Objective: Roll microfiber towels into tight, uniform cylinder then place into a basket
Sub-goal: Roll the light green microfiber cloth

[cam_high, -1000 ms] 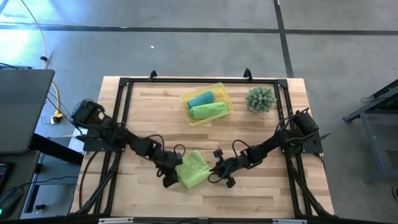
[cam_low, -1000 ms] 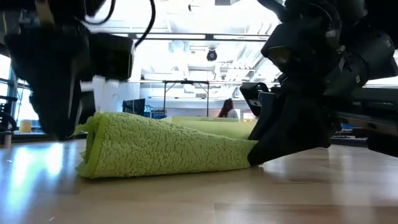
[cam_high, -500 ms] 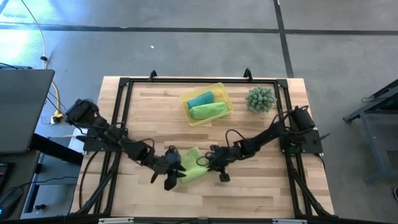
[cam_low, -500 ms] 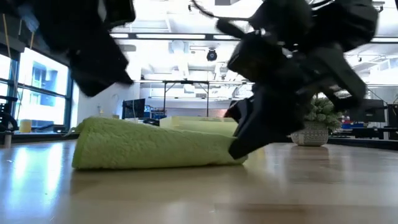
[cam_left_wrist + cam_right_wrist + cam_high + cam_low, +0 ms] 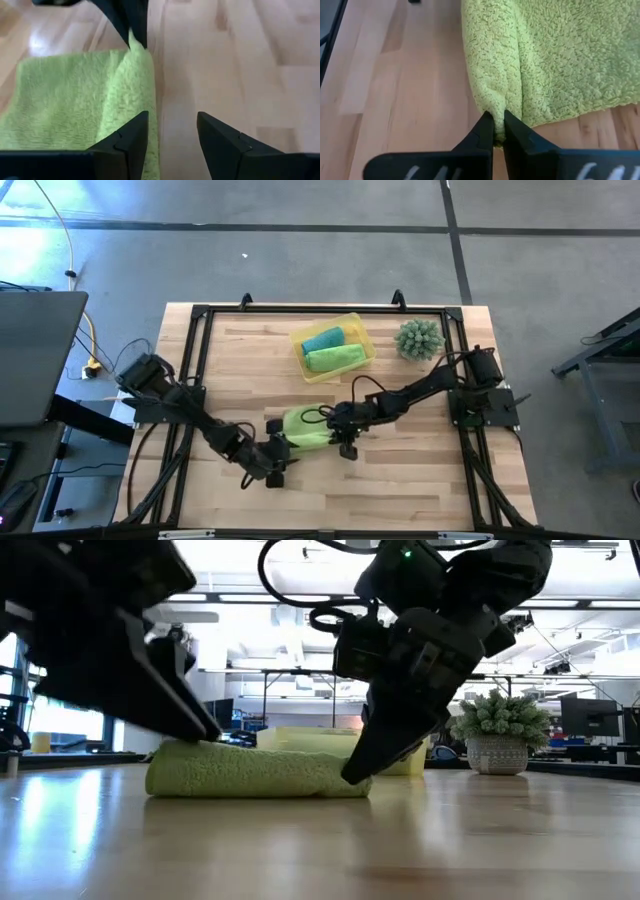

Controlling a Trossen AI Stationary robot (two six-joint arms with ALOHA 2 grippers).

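Lime towel mid-table, pinched by one gripper.
Left gripper [image 5: 275,470] spread at the near end of the lime-green towel [image 5: 305,428]; right gripper [image 5: 498,131] pinching its edge. Beyond, basket [image 5: 358,329] holding two rolled towels.

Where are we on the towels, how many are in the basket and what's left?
Two rolled towels, teal and lime-green, lie in the yellow basket. The third lime-green towel is on the table, partly rolled: the right gripper pinches its edge, the left gripper is open beside it. Left: finish the roll and basket it.
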